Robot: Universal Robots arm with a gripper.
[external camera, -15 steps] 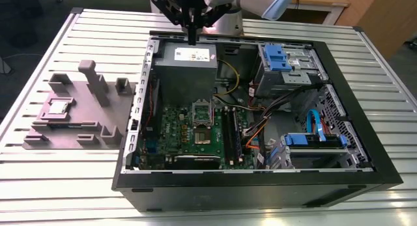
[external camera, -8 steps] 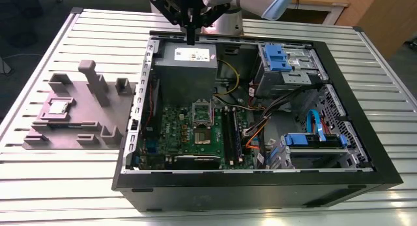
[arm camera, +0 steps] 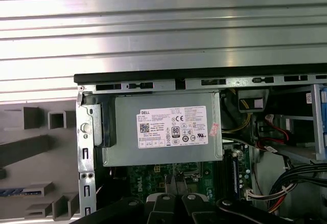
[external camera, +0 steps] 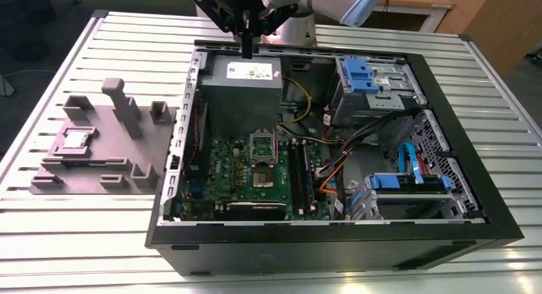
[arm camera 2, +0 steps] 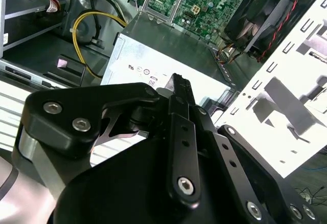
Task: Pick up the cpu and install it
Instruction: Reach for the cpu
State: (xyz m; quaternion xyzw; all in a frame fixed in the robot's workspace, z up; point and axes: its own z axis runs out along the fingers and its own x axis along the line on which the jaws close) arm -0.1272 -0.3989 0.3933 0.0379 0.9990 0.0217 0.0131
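Slatted tabletop (external camera: 85, 230) at the exterior view's middle left holds a grey fixture (external camera: 106, 155) with the cpu (external camera: 76, 140) lying flat in it. Your gripper (external camera: 246, 53) hangs top centre over the computer case (external camera: 322, 243), jaws together and empty; part them and square up to the chip's edges.

Small square silver-topped cpu (external camera: 75, 140), flat in a recess of the grey fixture (external camera: 85, 173), outside the computer case (external camera: 339, 243)
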